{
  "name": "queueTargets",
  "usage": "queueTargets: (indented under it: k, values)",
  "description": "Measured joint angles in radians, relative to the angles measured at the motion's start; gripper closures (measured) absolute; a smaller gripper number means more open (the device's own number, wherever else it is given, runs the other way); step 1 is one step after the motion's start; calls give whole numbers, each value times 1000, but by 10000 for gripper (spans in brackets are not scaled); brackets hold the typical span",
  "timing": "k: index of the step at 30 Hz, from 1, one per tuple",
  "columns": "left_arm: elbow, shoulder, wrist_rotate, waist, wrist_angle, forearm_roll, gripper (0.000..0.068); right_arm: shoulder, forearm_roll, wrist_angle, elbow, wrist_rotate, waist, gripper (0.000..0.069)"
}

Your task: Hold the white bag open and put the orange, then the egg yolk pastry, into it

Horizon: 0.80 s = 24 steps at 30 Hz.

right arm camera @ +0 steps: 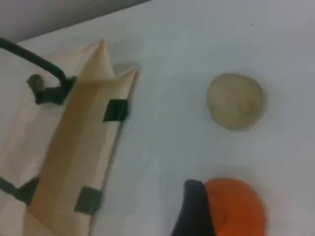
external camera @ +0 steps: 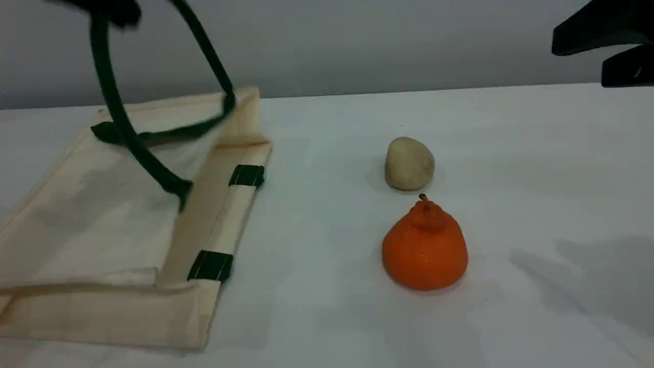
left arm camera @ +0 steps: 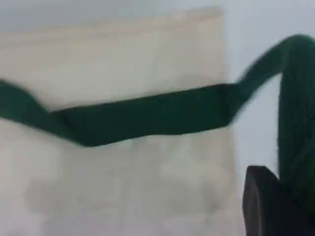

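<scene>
Up at the scene's top left, we see the left end effector pinching the dark green strap handle of the white bag, lifting the loop while the bag lies flat on the table. Our right end effector hangs at the top right with its fingers spread, holding nothing. Below it, the orange sits just in front of the egg yolk pastry, both right of the bag.
</scene>
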Motion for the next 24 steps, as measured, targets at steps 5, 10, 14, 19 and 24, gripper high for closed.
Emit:
queueTargets:
  k: [5, 10, 14, 19, 24]
  values:
    - [0, -150, 12, 0, 90, -50, 610, 0, 0, 60, 0, -53, 0, 187]
    - [0, -281, 11, -26, 179, -83, 610, 0, 49, 49, 0, -103, 0, 187]
    - [-1, -351, 11, -40, 207, -80, 610, 3, 79, 37, 0, -131, 0, 187]
    - [-3, -357, -16, -40, 214, -25, 610, 61, 79, 38, 0, -160, 0, 187]
    - [-3, -357, -49, -39, 200, 48, 610, 157, 99, 50, 1, -219, 0, 187]
